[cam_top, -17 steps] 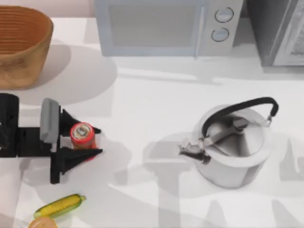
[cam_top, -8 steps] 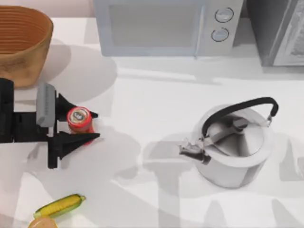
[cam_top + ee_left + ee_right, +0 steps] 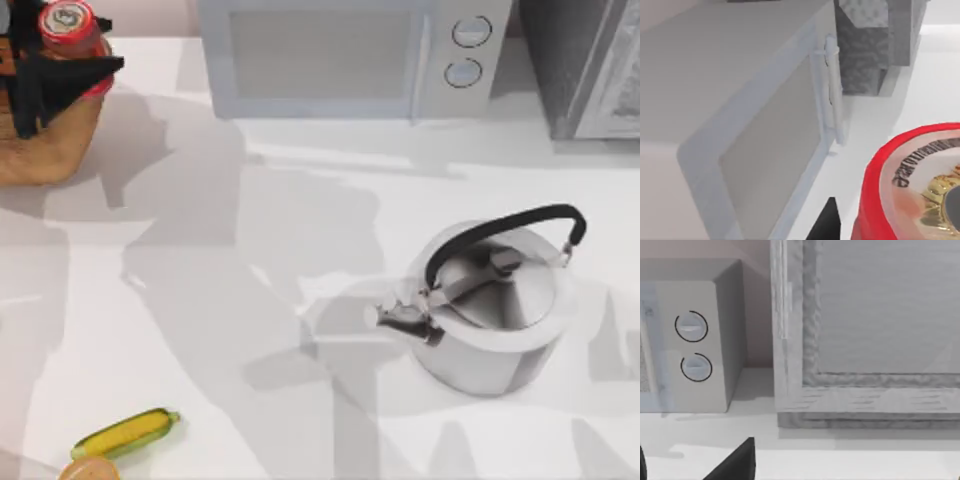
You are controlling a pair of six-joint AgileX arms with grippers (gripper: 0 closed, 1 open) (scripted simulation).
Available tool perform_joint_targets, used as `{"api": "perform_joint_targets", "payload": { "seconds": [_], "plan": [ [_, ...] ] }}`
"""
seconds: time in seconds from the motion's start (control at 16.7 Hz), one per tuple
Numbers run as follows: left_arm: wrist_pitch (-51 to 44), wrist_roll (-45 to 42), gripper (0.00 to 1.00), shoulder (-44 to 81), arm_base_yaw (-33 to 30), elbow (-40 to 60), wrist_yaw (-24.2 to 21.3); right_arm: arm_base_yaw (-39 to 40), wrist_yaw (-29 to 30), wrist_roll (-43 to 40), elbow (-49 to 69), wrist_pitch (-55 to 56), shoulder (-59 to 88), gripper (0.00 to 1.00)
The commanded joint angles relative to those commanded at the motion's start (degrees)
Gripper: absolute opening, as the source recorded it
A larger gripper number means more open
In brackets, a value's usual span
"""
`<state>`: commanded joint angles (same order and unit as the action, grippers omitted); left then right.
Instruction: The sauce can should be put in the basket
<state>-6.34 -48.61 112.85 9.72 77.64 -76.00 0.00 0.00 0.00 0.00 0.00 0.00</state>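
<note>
The sauce can (image 3: pixel 68 22), red with a silver-rimmed top, hangs in the air above the right rim of the woven basket (image 3: pixel 40 145) at the table's far left corner. My left gripper (image 3: pixel 98 45) is shut on the can, with one black finger on each side of it. Seen from the left wrist, the can's red rim and printed top (image 3: pixel 920 190) loom close beside a black fingertip (image 3: pixel 827 222). My right gripper (image 3: pixel 850 474) is open, held away from the task's things and facing the back of the table.
A grey microwave (image 3: pixel 350 55) stands at the back centre, with a grey cabinet (image 3: pixel 590 65) to its right. A steel kettle (image 3: pixel 495 305) with a black handle sits right of centre. A corn cob (image 3: pixel 125 433) lies near the front left edge.
My left gripper has lifted the can off the table and carried it back and to the left, from beside the basket to above its rim.
</note>
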Motion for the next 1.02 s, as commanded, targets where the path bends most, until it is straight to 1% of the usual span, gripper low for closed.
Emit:
{"api": "perform_joint_targets", "payload": {
  "seconds": [0.18,0.3,0.42,0.54,0.84,1.02],
  "plan": [
    [-7.5,4.5,0.0,1.9,8.1,11.1,2.2,0.0,0.0,0.0,0.0,0.0,0.0,1.0],
    [-11.3,7.7,0.0,3.4,13.7,15.7,3.7,0.0,0.0,0.0,0.0,0.0,0.0,1.0],
    [-13.3,10.1,0.0,3.6,17.2,18.8,4.2,0.0,0.0,0.0,0.0,0.0,0.0,1.0],
    [-13.9,10.8,0.0,3.6,18.4,19.9,3.7,0.0,0.0,0.0,0.0,0.0,0.0,1.0],
    [-13.5,10.8,0.0,3.5,18.1,19.8,3.8,0.0,0.0,0.0,0.0,0.0,0.0,1.0],
    [-9.9,13.2,0.0,4.4,16.7,18.8,5.1,0.0,0.0,0.0,0.0,0.0,0.0,1.0]
  ]
}}
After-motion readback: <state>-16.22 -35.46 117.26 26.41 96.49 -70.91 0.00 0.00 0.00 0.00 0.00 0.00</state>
